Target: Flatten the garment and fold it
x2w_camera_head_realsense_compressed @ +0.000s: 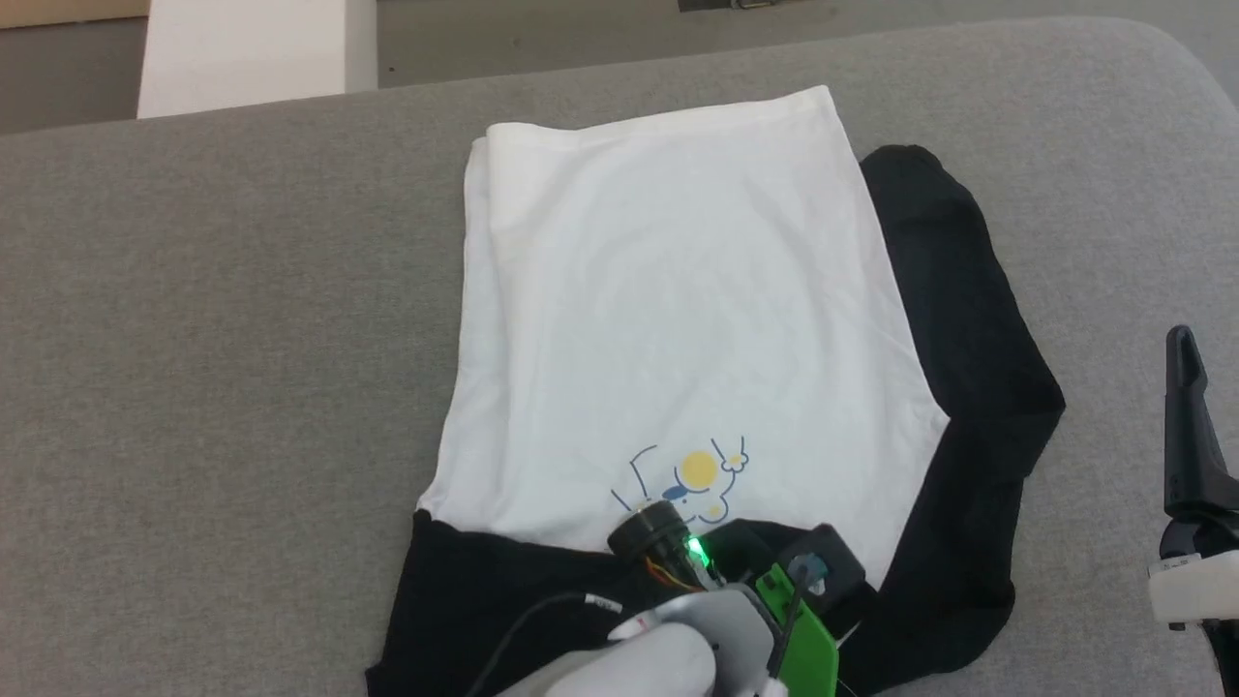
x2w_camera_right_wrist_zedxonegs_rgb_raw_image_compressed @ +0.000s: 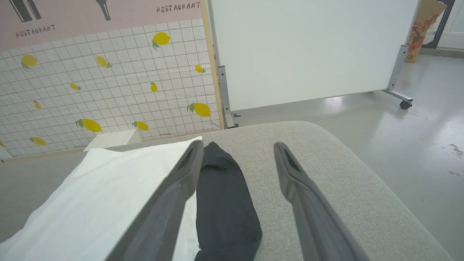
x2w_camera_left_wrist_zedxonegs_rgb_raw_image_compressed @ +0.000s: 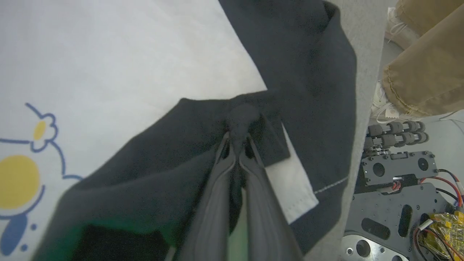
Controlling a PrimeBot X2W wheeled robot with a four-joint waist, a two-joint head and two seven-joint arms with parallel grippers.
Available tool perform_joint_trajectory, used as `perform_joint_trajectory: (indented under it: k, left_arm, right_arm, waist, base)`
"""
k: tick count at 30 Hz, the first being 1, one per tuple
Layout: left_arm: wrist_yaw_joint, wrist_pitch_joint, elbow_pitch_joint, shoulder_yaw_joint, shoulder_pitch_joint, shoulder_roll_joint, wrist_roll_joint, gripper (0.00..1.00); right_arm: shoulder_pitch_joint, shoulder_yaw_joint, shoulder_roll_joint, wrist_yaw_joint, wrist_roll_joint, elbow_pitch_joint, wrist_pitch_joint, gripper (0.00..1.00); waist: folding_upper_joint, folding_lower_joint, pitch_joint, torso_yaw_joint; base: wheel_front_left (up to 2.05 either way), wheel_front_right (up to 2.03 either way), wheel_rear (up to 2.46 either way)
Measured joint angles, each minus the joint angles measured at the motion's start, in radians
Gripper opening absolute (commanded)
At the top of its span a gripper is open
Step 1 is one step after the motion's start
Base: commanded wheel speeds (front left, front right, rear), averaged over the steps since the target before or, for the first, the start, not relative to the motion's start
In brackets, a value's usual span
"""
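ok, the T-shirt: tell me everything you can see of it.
The T-shirt is thin white cloth with black sleeves, lying mostly flat on the grey cushion, hem at the far end. A blue-outline print with a yellow circle sits toward the near end. One black sleeve is spread out at the right; the left edge looks doubled over. The left gripper is shut on a bunch of black cloth at the near end.

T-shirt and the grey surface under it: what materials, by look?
T-shirt: soft matte knit, probably cotton jersey; it drapes and creases, with a stitched hem. Grey surface: woven upholstery fabric, likely padded; fine heathered texture, rounded edge.
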Motion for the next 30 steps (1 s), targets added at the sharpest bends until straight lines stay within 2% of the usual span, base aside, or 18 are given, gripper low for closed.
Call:
perform_joint_trajectory:
  k: [1,2,3,4,7,10,14,17,19,24,29,30]
  left_arm:
    - [0.005,-0.009,0.009,-0.009,-0.010,-0.003,-0.007,0.07]
    - [0.009,-0.020,0.010,-0.015,-0.016,-0.004,-0.014,0.40]
    - [0.019,-0.034,0.008,-0.019,-0.019,-0.005,-0.029,0.56]
    - [0.030,-0.047,0.002,-0.024,-0.019,-0.005,-0.051,1.00]
    - [0.052,-0.074,-0.035,-0.034,-0.026,-0.002,-0.115,1.00]
    - [0.071,-0.095,-0.112,-0.020,-0.037,-0.001,-0.223,1.00]
    - [0.118,-0.148,-0.213,0.039,-0.079,-0.002,-0.327,1.00]
    - [0.166,-0.215,-0.266,0.115,-0.114,-0.001,-0.336,1.00]
    - [0.190,-0.268,-0.306,0.159,-0.130,0.023,-0.319,1.00]
    - [0.285,-0.371,-0.449,0.287,-0.103,0.179,-0.294,1.00]
    - [0.402,-0.449,-0.607,0.399,0.036,0.346,-0.253,1.00]
    - [0.442,-0.490,-0.682,0.447,0.118,0.403,-0.254,1.00]
  right_arm:
    - [-0.002,0.003,0.000,0.000,0.000,0.002,0.000,1.00]
    - [-0.003,0.005,0.000,0.000,0.000,0.004,0.000,1.00]
    - [-0.005,0.006,0.000,0.000,0.000,0.006,0.000,1.00]
    - [-0.007,0.005,0.000,0.000,0.000,0.007,0.000,1.00]
    - [-0.008,-0.005,0.000,0.000,0.000,0.010,0.000,1.00]
    - [-0.008,-0.004,0.000,0.000,-0.001,0.013,0.002,1.00]
    - [-0.008,-0.003,0.000,0.000,-0.001,0.014,0.003,1.00]
    - [-0.006,-0.002,0.000,0.000,0.000,0.015,0.006,1.00]
    - [-0.003,-0.003,0.000,0.000,0.001,0.016,0.006,1.00]
    - [0.017,-0.005,0.000,0.000,0.008,0.017,0.006,1.00]
    - [0.034,-0.002,0.000,0.000,0.009,0.022,0.006,1.00]
    - [0.036,0.001,0.000,0.000,0.014,0.024,0.006,1.00]
  waist:
    - [0.0000,0.0000,0.003,-0.003]
    - [0.0000,0.0000,0.005,-0.005]
    - [0.0000,0.0000,0.008,-0.006]
    - [0.0000,0.0000,0.009,-0.006]
    - [0.0000,0.0001,0.005,0.001]
    - [0.0000,0.0000,-0.008,0.011]
    - [0.0000,0.0000,-0.029,0.029]
    - [0.0000,0.0001,-0.047,0.042]
    - [0.0000,0.0000,-0.058,0.048]
    - [0.0000,0.0000,-0.085,0.059]
    - [0.0000,0.0001,-0.104,0.063]
    - [0.0000,0.0000,-0.110,0.063]
  base:
    - [0.00,0.00,0.00]
    - [0.00,0.00,0.00]
    - [0.00,0.00,0.00]
    - [0.00,0.00,0.00]
    - [0.00,0.00,0.00]
    - [0.00,0.00,0.00]
    - [0.00,0.00,0.00]
    - [0.00,0.00,0.00]
    - [0.00,0.00,0.00]
    - [0.00,0.00,0.00]
    - [0.00,0.00,0.00]
    - [0.00,0.00,0.00]
